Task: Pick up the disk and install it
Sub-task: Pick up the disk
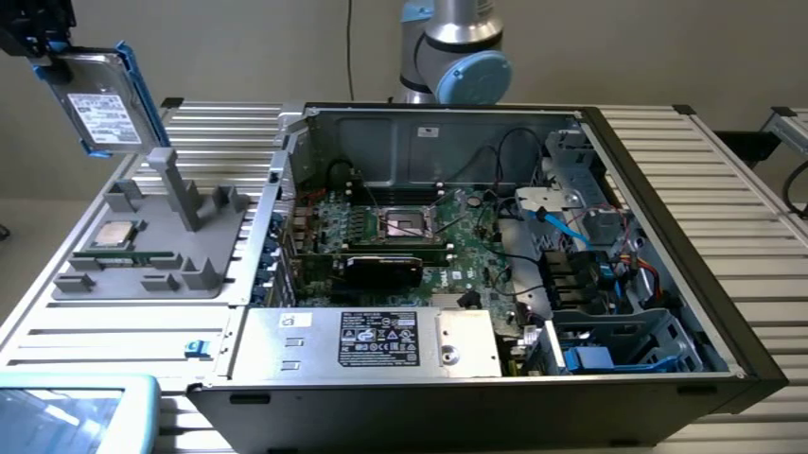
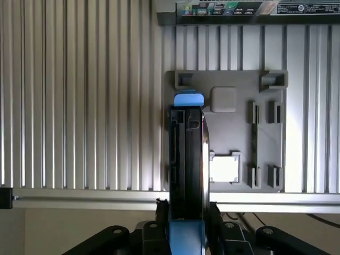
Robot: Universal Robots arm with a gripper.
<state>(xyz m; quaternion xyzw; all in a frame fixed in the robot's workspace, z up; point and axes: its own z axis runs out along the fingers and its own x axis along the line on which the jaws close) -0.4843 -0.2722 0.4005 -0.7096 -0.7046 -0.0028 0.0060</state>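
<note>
Two fingers (image 2: pixel 214 215) clamped on disk (image 1: pixel 104 106); disk held aloft, tilted, well above grey fixture tray (image 1: pixel 127 274) carrying processor chip (image 1: pixel 116 234); tray laid on ribbed table (image 1: pixel 215 123), beside open computer case (image 1: pixel 430 142).

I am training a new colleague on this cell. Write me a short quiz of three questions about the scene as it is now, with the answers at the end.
1. True or false: the disk lies flat on the grey tray.
2. What rests on the tray? A) a small square chip B) a fan C) a screwdriver
3. Fill in: the side rails of the disk are ____ in colour.

Key
1. False: the jaws hold it in the air, clear of the tray.
2. A
3. blue
</note>
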